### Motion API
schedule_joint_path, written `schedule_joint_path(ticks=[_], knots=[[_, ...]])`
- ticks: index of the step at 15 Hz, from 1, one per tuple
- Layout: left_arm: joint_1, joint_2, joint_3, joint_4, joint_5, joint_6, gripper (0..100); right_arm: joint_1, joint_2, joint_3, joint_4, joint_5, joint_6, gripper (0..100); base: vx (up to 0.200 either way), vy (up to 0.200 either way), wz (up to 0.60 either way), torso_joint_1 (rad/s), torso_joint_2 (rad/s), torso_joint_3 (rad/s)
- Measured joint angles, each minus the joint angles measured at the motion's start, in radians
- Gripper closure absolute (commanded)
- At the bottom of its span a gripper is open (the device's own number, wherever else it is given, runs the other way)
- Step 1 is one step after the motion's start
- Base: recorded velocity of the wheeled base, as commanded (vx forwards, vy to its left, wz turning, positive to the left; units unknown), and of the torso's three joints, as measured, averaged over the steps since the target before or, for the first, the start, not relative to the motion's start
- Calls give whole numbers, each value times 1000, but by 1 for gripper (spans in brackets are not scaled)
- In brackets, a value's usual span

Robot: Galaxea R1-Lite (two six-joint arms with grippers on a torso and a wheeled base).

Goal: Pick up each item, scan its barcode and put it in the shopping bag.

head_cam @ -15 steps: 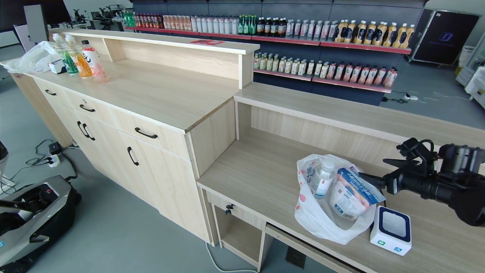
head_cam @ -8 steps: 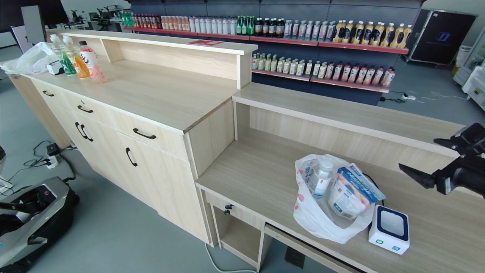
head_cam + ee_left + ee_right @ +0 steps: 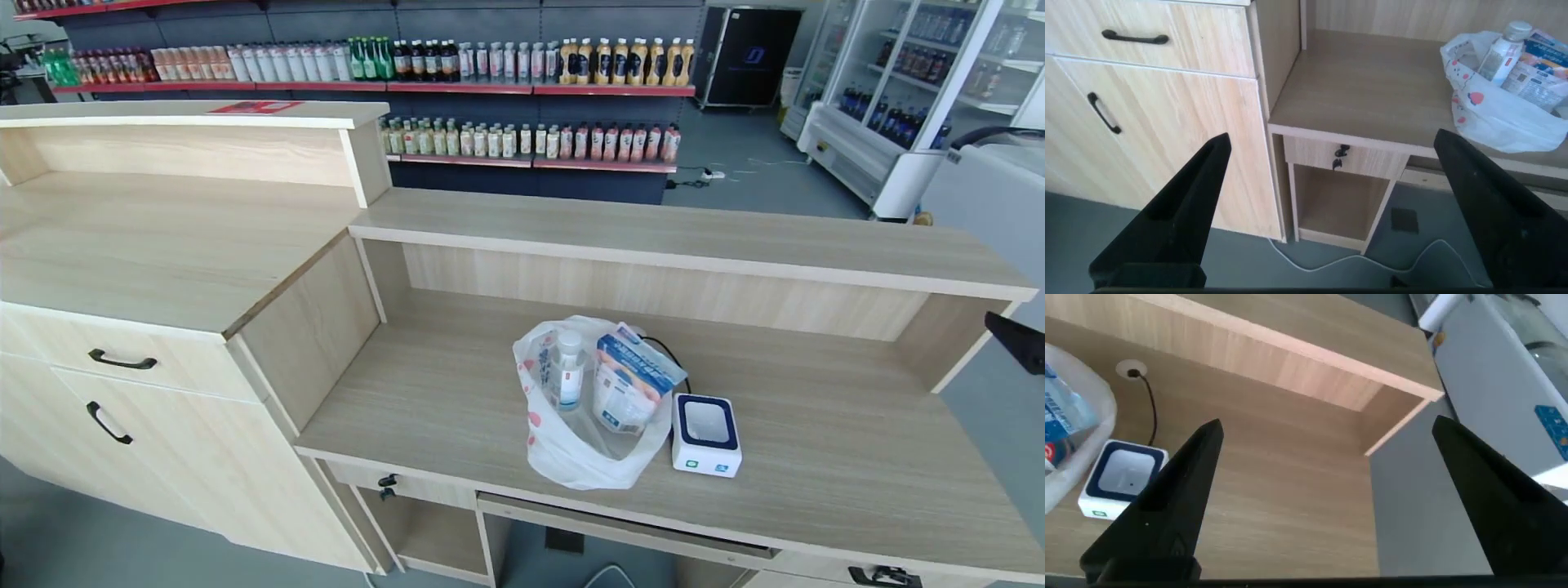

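A white shopping bag [image 3: 571, 449] stands on the lower wooden counter [image 3: 816, 433]. Inside it are a clear bottle with a white cap [image 3: 566, 371] and a blue and white package [image 3: 633, 384]. A white barcode scanner [image 3: 706, 425] sits against the bag's right side. My right gripper [image 3: 1327, 506] hangs open and empty above the counter's right end, well apart from the scanner [image 3: 1123, 478]; one of its fingers [image 3: 1016, 343] shows at the head view's right edge. Up in front of the counter, my left gripper [image 3: 1331, 220] is open and empty, with the bag [image 3: 1503, 106] farther off.
A raised ledge [image 3: 653, 237] runs behind the counter, and a side panel [image 3: 963, 335] closes its right end. A taller cabinet [image 3: 163, 269] stands at the left. A drawer with a key [image 3: 1337, 157] lies under the counter. A black cable [image 3: 1150, 400] leads off from the scanner.
The head camera has swung to the right. My right gripper has drawn back from the package in the bag, away to the right. Bag, bottle, package and scanner stay put.
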Motion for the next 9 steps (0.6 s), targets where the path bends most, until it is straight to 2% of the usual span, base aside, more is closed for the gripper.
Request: schedule_joint_path(ticks=[3, 9], knots=[[-1, 0, 0, 0, 0, 0, 0, 17, -158, 58, 96, -73, 86, 0, 0, 0, 0, 0, 0, 0], [0, 0, 0, 0, 0, 0, 0, 157, -491, 279, 117, -149, 196, 0, 0, 0, 0, 0, 0, 0]])
